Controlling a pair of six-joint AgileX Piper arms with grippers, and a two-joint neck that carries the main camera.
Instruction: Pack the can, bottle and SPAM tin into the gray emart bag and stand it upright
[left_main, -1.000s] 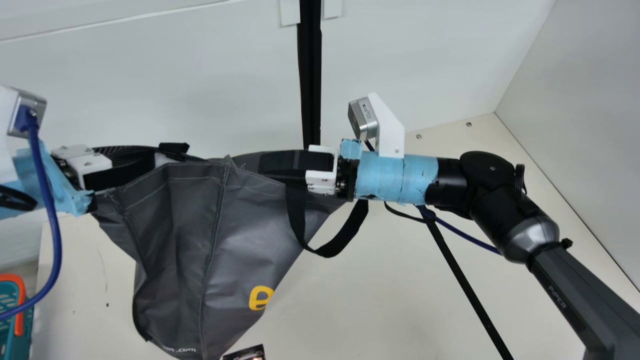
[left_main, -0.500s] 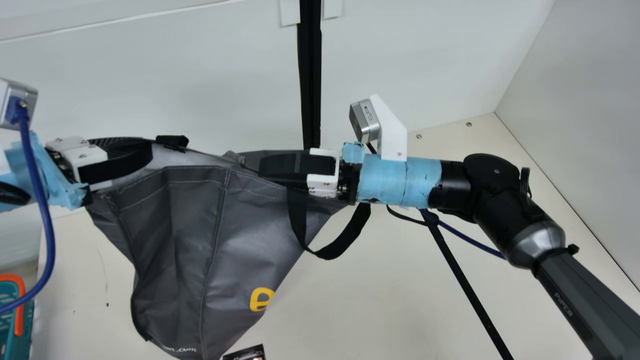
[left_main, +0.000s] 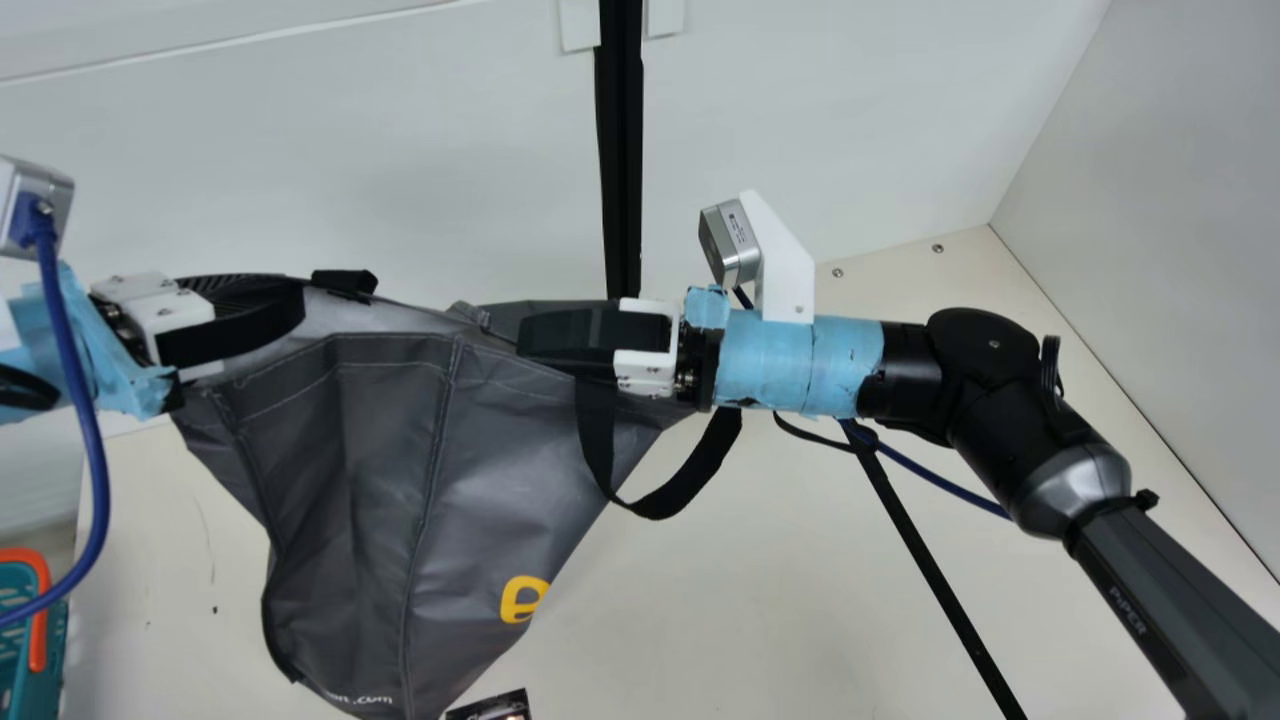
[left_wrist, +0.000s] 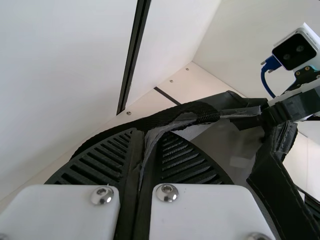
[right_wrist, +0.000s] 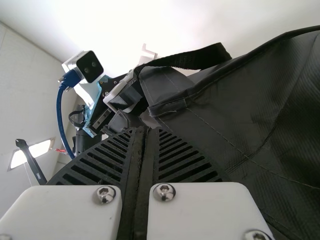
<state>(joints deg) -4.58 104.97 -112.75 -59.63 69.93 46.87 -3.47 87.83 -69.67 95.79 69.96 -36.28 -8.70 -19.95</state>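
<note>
Two grippers, the left gripper (left_main: 298, 303) and right gripper (left_main: 524, 335), pinch the gray bag's (left_main: 400, 500) rim in closed fingers. Mouth up, it hangs between them, tapering downward; base cut off, depths hidden.

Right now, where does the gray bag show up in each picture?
Main view: the gray bag hangs from left to centre.
Left wrist view: from the centre to the lower right, beyond the fingers.
Right wrist view: across the right half.
Shared landmark: the left gripper, pinching the bag at its rim.
</note>
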